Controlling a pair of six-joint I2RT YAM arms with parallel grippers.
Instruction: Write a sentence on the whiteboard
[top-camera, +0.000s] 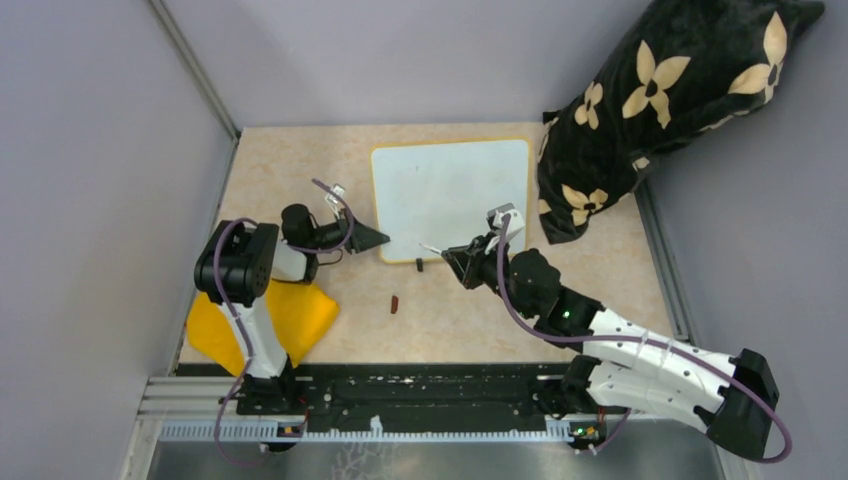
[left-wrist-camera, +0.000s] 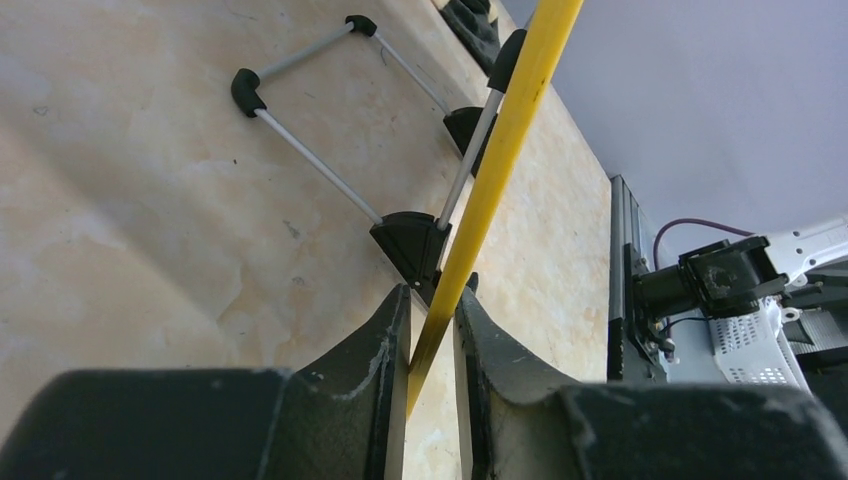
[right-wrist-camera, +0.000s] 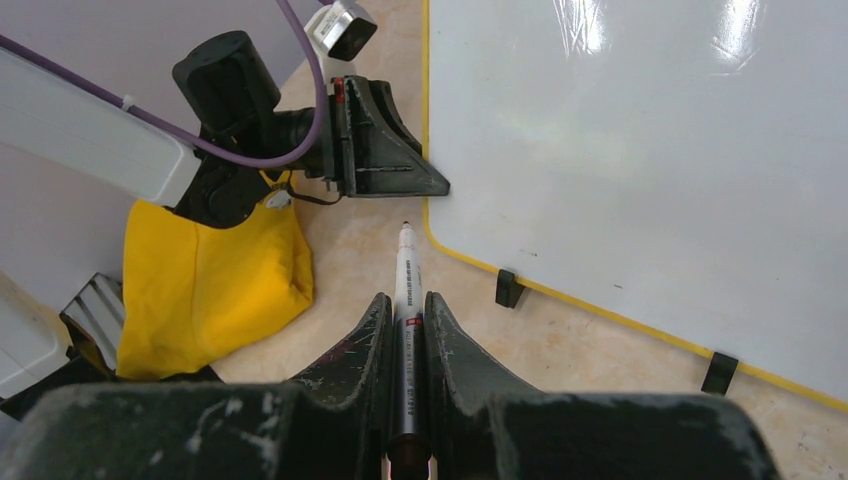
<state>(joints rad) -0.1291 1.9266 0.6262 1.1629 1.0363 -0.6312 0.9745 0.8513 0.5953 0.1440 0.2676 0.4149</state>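
The whiteboard (top-camera: 450, 190) stands propped up on the beige table, its glossy face (right-wrist-camera: 640, 140) blank; no sentence shows on it. My left gripper (top-camera: 378, 238) is at the board's near-left corner, and its jaws (left-wrist-camera: 435, 300) are shut on the thin yellow frame (left-wrist-camera: 510, 120). My right gripper (top-camera: 452, 256) hovers just off the board's near edge. It is shut (right-wrist-camera: 405, 305) on a grey-and-white marker (right-wrist-camera: 405, 270). The marker's uncapped tip points left toward that same corner, over the lower part of the board's face.
A small dark red cap (top-camera: 394, 304) lies on the table in front of the board. A yellow cloth (top-camera: 265, 320) sits at the near left. A black flowered pillow (top-camera: 650, 110) leans at the back right. Grey walls close in both sides.
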